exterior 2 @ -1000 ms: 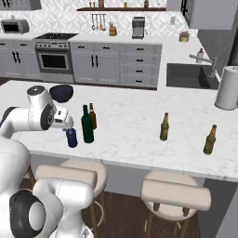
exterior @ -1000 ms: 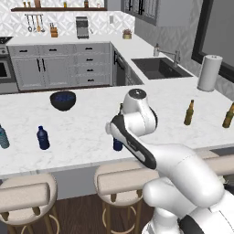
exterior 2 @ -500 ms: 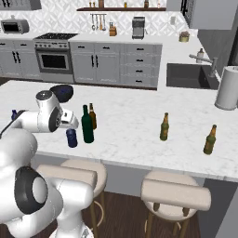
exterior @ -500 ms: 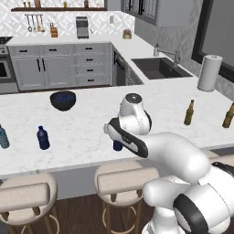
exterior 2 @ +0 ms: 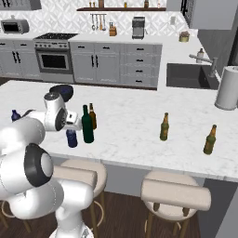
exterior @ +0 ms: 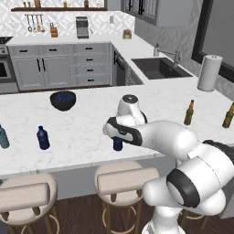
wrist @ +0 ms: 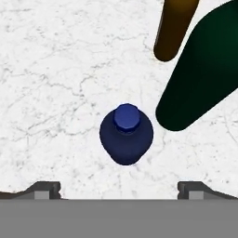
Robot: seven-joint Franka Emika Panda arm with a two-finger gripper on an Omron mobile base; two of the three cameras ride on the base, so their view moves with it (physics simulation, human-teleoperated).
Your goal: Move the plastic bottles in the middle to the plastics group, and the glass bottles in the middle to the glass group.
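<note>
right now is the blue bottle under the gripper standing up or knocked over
Standing up. The hand view looks straight down on the blue bottle, cap centred over its round body, and the right base view shows it upright on the counter beside the green bottle.

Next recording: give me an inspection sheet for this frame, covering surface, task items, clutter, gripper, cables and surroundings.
Surface: white marbled island counter, with stools below its front edge.
Task items: short dark blue plastic bottle upright beside the tall dark green glass bottle and brown long-necked bottle. Plastics group, a second dark blue bottle and a pale teal bottle, at the left end. Glass group, an olive green beer bottle and an amber one, at the right end.
Clutter: dark blue round bowl; white paper-towel roll.
Gripper: gripper open above the middle blue bottle, tips well apart, touching nothing.
Cables: nothing seen.
Surroundings: sink, grey cabinets, oven.
</note>
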